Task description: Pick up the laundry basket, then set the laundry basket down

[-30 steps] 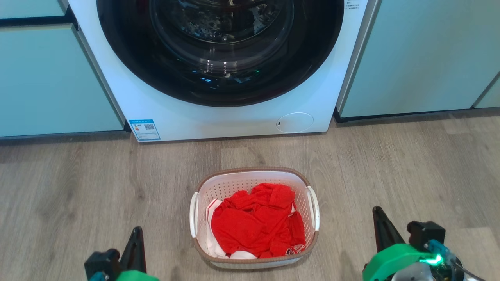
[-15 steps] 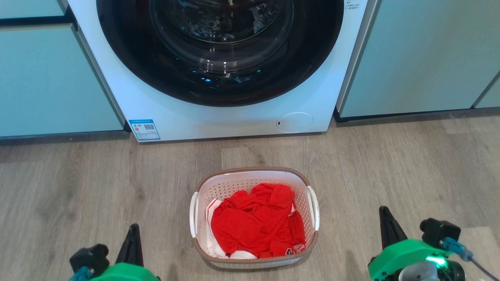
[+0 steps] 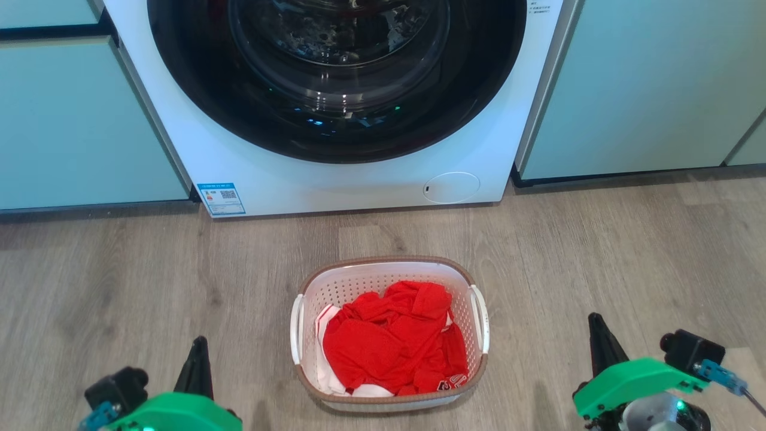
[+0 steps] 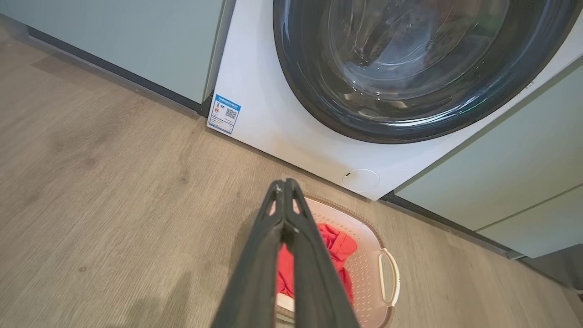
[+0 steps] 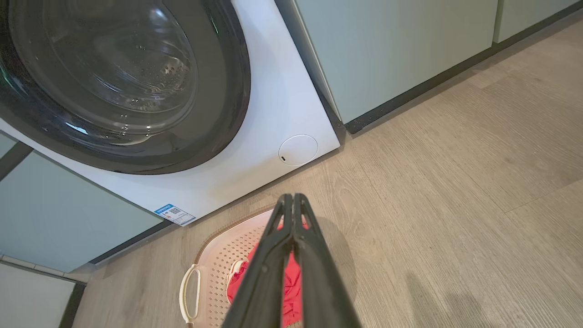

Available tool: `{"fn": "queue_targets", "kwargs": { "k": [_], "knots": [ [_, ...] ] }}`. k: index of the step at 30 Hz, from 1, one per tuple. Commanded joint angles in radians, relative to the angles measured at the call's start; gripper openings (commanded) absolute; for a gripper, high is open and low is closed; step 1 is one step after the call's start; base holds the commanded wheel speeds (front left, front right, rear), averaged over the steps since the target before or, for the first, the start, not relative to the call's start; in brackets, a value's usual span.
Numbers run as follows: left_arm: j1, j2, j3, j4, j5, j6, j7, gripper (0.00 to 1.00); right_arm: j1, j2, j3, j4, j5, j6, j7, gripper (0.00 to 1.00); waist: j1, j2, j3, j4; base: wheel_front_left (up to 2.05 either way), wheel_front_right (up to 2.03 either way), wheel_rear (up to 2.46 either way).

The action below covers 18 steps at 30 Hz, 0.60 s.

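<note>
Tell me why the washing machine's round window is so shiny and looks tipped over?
Head view: the door glass shines with small reflected lights. Left wrist view: the washing machine leans, since that wide-angle camera sits tilted; a soft shadow lies on the floor beside the left tool. Right wrist view: it leans the other way.

The brown-rimmed, white perforated laundry basket (image 3: 371, 282) holds red cloth (image 3: 389, 344).

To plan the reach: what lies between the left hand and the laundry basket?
Only bare floor, in the head view, separates left hand from laundry basket.
</note>
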Motion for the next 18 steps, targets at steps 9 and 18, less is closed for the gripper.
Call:
{"fn": "queue_targets", "kwargs": {
  "k": [9, 18],
  "knots": [
    [-0.072, 0.007, 0.037, -0.025, -0.12, -0.022, 0.027, 0.0, -0.058, -0.022, -0.017, -0.041, 0.117, 0.002, 0.027, 0.0, 0.0, 0.0, 0.0, 0.0, 0.0, 0.0, 0.0],
    [-0.09, 0.008, 0.053, -0.022, -0.227, -0.036, 0.052, 0.0, -0.066, -0.024, -0.032, -0.045, 0.22, 0.003, 0.051, 0.0, 0.0, 0.0, 0.001, -0.001, 0.0, 0.0, 0.0]
  ]
}}
